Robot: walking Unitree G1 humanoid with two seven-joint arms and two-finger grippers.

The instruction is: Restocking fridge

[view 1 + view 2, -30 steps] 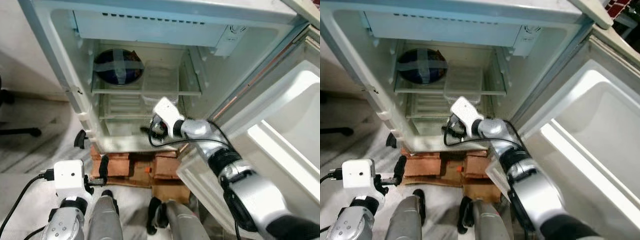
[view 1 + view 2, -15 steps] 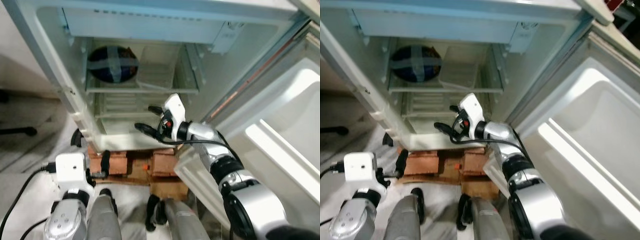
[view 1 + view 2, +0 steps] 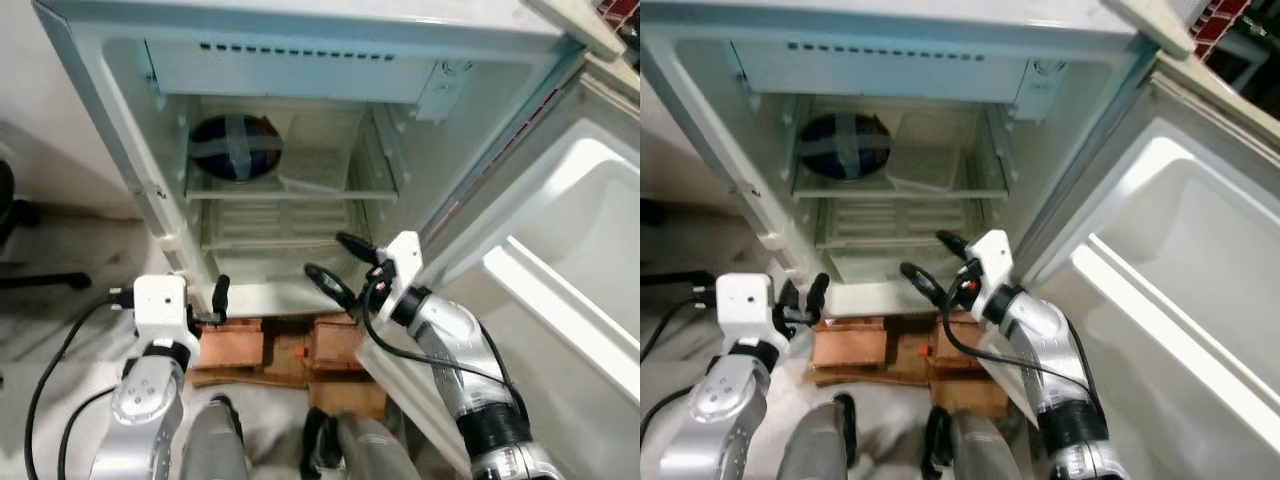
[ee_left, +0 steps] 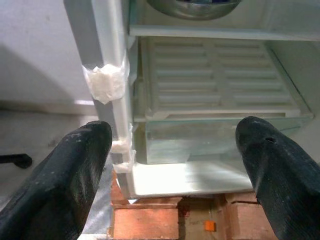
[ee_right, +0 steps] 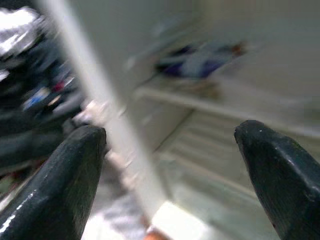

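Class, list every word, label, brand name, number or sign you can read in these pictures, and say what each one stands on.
None can be read.
The fridge shows no legible brand or label.
The control box at its top right has small marks, too small to read.
The bowl on the shelf bears only crossed tape strips, no writing.

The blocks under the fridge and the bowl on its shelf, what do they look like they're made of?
The blocks look like rough, matte fired-clay bricks: reddish orange with crumbly edges. The bowl looks like shiny metal, probably steel, judging by its bright rim in the left wrist view; its dark cover crossed with pale tape is harder to identify.
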